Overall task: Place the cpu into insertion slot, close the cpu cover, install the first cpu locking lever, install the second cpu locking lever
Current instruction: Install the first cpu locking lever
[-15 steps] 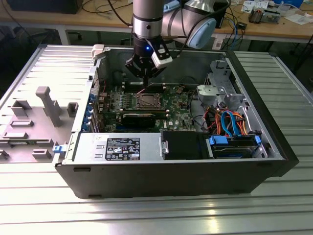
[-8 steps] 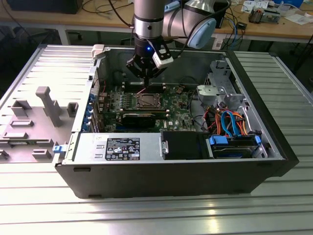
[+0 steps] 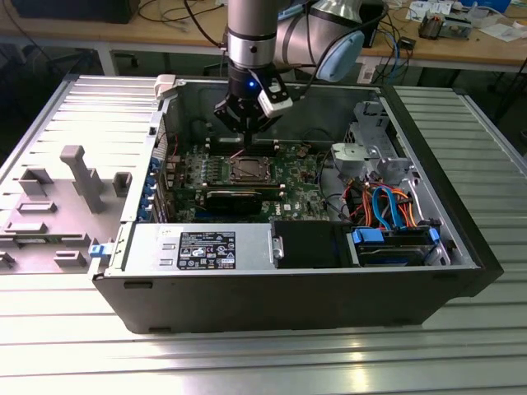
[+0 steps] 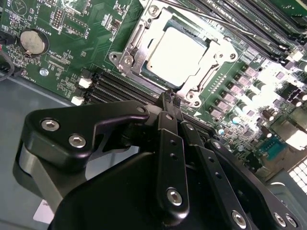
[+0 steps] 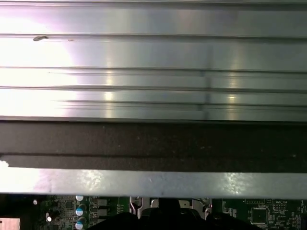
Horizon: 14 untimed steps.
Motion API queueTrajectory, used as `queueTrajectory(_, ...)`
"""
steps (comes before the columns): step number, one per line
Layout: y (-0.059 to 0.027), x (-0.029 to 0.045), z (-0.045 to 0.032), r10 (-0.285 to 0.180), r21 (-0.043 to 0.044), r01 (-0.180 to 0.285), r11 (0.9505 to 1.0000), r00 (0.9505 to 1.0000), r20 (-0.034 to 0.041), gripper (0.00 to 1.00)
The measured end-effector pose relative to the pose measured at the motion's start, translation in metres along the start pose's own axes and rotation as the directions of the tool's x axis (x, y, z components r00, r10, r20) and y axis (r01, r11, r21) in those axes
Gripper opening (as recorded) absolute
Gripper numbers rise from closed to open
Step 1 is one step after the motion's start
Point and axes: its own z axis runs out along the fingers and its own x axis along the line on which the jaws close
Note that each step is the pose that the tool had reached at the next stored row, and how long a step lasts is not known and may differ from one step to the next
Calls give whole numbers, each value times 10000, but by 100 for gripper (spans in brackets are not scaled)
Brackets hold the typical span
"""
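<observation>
- In the exterior view the arm (image 3: 251,33) reaches down into an open computer case (image 3: 329,288) that lies on a ribbed metal table (image 3: 461,362). The gripper (image 3: 244,130) hangs over the green motherboard (image 3: 296,185), above the far edge of the insertion slot (image 3: 234,171). The cpu (image 3: 248,170) sits inside that slot as a dull square.
- In the second wrist view the black fingers (image 4: 170,143) run together to one narrow tip right at the socket's edge. The jaws look closed, tip against tip. Whether something thin is pinched there is hard to say. The cpu's bright silver top shows through the window of the cpu cover (image 4: 136,45), which lies flat around it. Long black memory slots (image 4: 115,86) run just beside the socket, and a coin battery (image 4: 32,42) sits well apart from it.
- In the first wrist view the table's ribs lie beyond the case's dark wall. A strip of motherboard shows below it, with the socket's silvery frame (image 5: 136,205).
</observation>
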Motion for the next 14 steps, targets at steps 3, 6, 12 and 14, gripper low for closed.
queueTrajectory(3,1,-9,17,1,1,-1,10000,10000,-1,11)
queueTrajectory(6,2,-14,23,23,7,-23,10000,10000,-2,11)
queueTrajectory(12,1,-16,29,157,16,-157,9999,9999,-5,11)
queueTrajectory(14,2,-15,30,158,15,-158,9999,9999,-5,11)
